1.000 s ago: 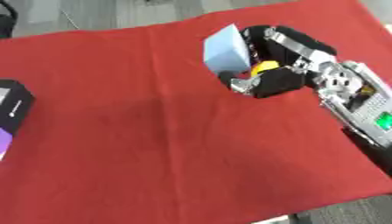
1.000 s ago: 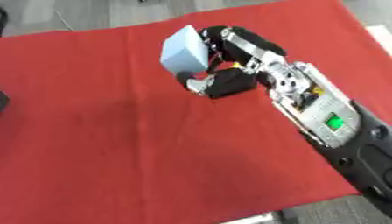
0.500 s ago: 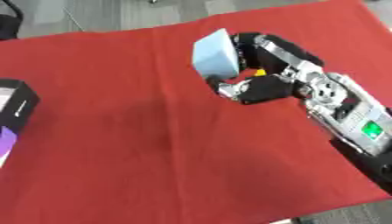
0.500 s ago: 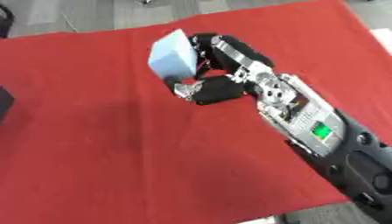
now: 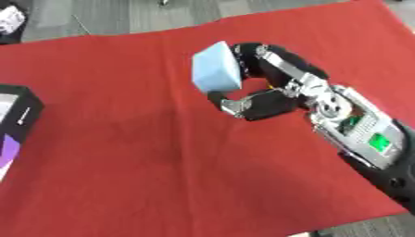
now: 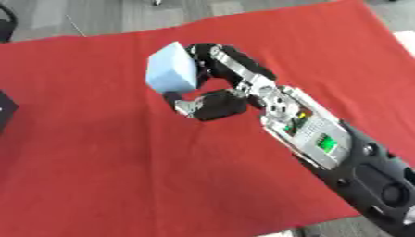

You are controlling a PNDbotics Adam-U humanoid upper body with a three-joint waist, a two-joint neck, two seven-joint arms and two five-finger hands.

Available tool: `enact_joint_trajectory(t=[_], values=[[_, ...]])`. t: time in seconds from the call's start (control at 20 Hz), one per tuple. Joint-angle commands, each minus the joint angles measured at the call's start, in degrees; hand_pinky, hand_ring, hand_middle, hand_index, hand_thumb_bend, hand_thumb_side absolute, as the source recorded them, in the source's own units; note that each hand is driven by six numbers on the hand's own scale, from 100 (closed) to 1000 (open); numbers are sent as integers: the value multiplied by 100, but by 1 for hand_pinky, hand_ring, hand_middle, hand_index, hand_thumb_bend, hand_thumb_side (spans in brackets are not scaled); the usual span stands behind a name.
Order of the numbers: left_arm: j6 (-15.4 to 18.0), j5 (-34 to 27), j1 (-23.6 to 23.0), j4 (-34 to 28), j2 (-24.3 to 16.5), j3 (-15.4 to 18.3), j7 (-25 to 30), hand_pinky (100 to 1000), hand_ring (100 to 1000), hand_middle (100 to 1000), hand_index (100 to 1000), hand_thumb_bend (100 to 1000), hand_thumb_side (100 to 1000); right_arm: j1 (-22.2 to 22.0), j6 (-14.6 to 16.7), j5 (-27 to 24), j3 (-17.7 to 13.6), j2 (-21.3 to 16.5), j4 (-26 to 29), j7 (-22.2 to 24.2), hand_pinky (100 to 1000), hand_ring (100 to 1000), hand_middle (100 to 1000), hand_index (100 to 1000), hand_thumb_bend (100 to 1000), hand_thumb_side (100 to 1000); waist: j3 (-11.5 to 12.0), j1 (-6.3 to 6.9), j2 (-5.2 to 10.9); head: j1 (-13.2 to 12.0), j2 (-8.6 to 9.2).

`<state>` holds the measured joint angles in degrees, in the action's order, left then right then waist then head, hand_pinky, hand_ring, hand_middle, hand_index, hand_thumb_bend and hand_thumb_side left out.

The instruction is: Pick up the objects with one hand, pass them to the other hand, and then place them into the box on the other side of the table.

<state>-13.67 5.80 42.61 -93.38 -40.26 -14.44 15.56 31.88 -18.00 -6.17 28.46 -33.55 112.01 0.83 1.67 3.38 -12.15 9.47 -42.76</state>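
Fingers: my right hand (image 5: 279,90) has its fingers (image 5: 267,55) curled over the top of the light blue block (image 5: 216,68), thumb (image 5: 243,102) beneath it, pinching it.
Block position: held above the cloth, left of my palm, near table centre.
Surface: red cloth (image 5: 122,157) covering the table.
Box: black box (image 5: 15,120) at the left edge, well apart from the block.
Room: grey floor (image 5: 113,16) beyond the far edge.

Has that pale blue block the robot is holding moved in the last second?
Yes. The pale blue block, held in the right hand, has travelled left across the red cloth, toward the black box at its left edge.
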Motion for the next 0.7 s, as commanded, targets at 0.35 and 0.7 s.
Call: enact_joint_trajectory(t=[0.35,0.7], values=[[-108,29,378,-66,-59,-369,475,800,786,791,773,167,730,151,261,-334,53,-2,257,320,622,622,456,612,100,156,25,61,236,-12,-31],[-259,108,617,-43,142,-676,724,801,786,790,777,196,721,199,330,-691,168,154,258,226,619,624,455,613,100,186,92,78,258,7,-56]])
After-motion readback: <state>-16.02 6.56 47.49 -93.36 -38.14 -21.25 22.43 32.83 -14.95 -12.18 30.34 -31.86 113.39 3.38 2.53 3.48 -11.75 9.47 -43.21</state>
